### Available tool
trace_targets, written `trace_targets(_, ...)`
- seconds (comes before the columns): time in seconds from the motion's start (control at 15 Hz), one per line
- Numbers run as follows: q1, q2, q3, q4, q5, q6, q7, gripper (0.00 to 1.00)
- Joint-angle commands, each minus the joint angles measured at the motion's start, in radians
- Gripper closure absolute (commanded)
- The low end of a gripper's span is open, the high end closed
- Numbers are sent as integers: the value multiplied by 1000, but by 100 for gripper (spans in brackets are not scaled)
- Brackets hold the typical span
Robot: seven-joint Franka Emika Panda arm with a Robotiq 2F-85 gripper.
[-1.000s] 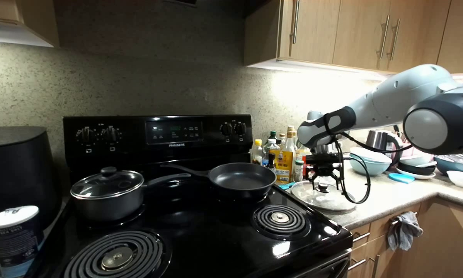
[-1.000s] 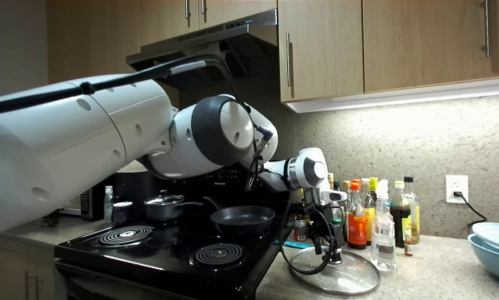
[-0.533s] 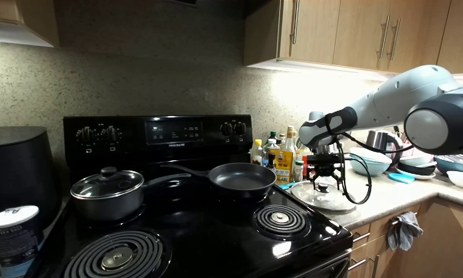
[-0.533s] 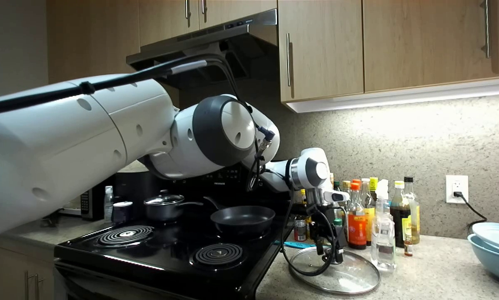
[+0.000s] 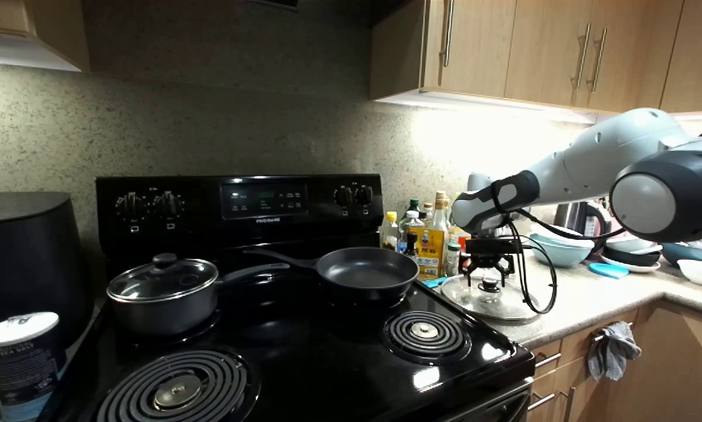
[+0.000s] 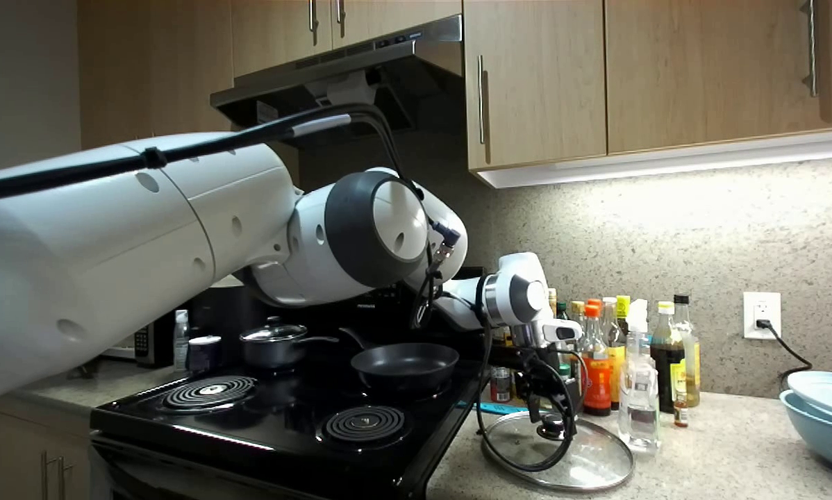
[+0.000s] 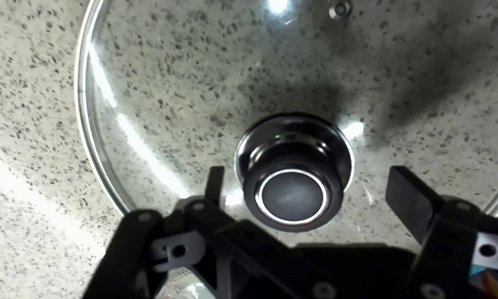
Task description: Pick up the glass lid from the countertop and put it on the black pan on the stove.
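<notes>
While your gripper stands spread, knob between fingers, nearer left one in wrist view, closing could skid glass lid, on countertop right of stove; shallow pinch could slip.

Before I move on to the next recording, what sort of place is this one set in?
A kitchen, most likely in a home: a stove with coil burners, a black pan on it, and bottles standing on the countertop alongside.

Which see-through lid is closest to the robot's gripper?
The glass lid on the countertop: the open gripper straddles its knob. The other lid covers the grey saucepan on the stove.
</notes>
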Motion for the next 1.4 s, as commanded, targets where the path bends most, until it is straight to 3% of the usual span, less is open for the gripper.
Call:
trace_targets(0.0, -21, 8, 17, 21, 6, -1, -55, 27)
trace_targets(0.4, -13, 14, -4, 51, -8, -54, -25, 62)
trace_targets(0.87, -10, 9, -11, 68, -6, -113, 4, 64)
trace_targets(1.33, 32, -81, -18, -50, -17, -40, 20, 64)
